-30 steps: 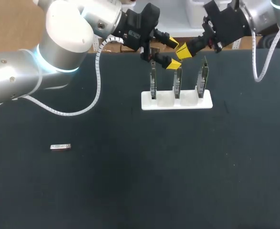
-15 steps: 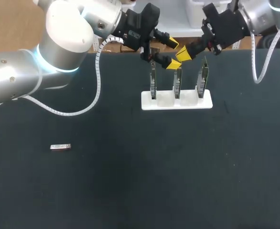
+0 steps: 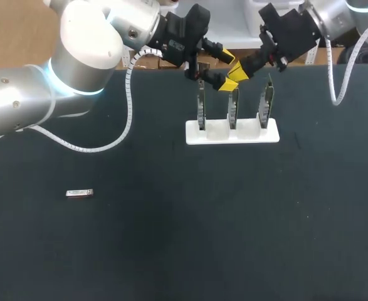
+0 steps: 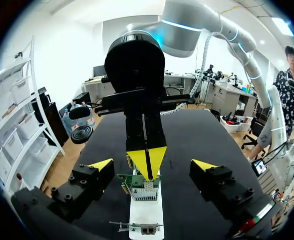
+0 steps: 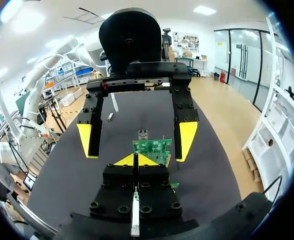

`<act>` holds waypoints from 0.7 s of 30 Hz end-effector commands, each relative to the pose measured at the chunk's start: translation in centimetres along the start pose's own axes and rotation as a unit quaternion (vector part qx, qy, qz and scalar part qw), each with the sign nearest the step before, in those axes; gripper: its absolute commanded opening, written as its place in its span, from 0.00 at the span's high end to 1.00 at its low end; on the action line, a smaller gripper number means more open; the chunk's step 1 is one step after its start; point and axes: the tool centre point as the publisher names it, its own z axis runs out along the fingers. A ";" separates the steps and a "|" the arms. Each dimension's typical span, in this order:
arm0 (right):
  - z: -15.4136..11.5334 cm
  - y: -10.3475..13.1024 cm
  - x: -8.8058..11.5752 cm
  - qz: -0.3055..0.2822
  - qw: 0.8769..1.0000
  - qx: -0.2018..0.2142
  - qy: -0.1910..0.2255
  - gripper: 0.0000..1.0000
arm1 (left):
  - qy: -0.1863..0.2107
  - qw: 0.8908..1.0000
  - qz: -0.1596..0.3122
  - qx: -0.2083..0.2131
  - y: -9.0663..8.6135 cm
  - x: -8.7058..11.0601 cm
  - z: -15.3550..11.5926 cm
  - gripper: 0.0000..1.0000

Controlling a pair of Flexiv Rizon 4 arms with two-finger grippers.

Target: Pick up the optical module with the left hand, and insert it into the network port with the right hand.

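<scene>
The optical module (image 3: 79, 193), a small silver bar, lies alone on the black table at the front left, far from both grippers; it also shows small beyond the left gripper (image 5: 110, 116). My left gripper (image 3: 228, 71) hangs open above the middle board of the white holder (image 3: 232, 133), with nothing held. My right gripper (image 3: 239, 73) is shut and empty, its yellow tips pointing in between the left gripper's fingers. In the left wrist view my own gripper (image 4: 152, 165) spreads wide around the right gripper's shut tips (image 4: 147, 159), above a green board (image 4: 140, 183).
The white holder (image 4: 145, 216) carries three upright circuit boards (image 3: 200, 106) (image 3: 233, 108) (image 3: 268, 103) at the back middle of the table. In the right wrist view the green board (image 5: 153, 146) stands just ahead of my shut tips (image 5: 135, 160).
The right arm has shifted a little to the left, bringing its shut tips closer between the left gripper's fingers. The left arm and the module have not moved.
</scene>
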 end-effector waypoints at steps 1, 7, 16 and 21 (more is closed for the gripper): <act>-0.1 0.1 0.0 0.000 1.000 0.001 0.000 1.00 | 0.000 1.000 0.001 -0.001 0.0 0.0 0.0 0.00; -0.3 0.2 -0.2 -0.003 1.000 0.005 -0.003 1.00 | 0.000 1.000 0.001 -0.001 0.0 0.0 0.0 0.00; -0.4 0.2 0.0 -0.001 1.000 0.006 -0.001 1.00 | 0.000 1.000 0.001 -0.001 0.0 0.0 0.0 0.00; -0.4 0.1 0.1 0.000 1.000 0.006 -0.001 1.00 | 0.000 1.000 0.001 -0.001 0.0 0.0 0.0 0.00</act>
